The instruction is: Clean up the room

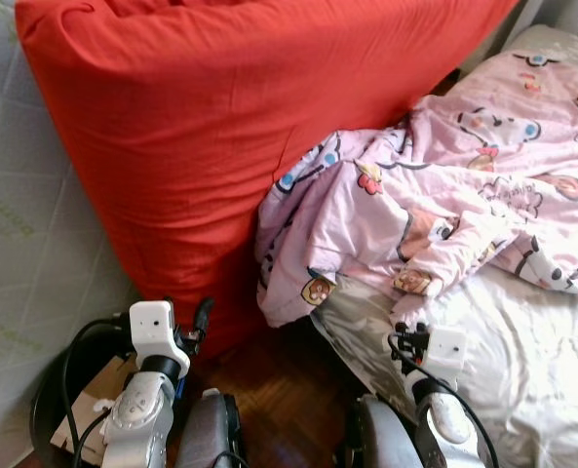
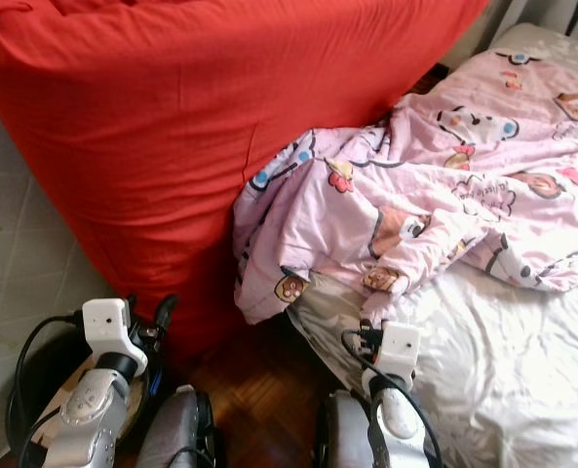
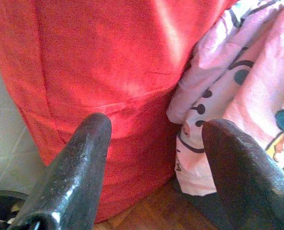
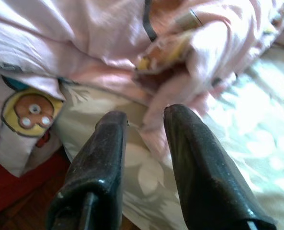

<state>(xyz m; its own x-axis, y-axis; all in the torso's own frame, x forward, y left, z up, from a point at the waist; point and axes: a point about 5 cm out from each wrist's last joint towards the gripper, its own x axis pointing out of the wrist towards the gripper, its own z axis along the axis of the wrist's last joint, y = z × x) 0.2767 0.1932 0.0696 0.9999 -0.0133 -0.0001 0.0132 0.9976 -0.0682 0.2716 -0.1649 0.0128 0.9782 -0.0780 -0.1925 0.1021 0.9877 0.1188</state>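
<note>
Showing cartoon prints, no readable writing: blanket [image 1: 464, 185]

We are finding no readable text; only cartoon characters are showing on the pink blanket [image 1: 464, 185] beside the red cushion [image 1: 220, 136].

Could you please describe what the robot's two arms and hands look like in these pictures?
Both arms are silver metal, each topped with a white boxy wrist module and looped with black cables. The left hand and right hand each have two long, glossy black fingers with rounded tips.
</note>
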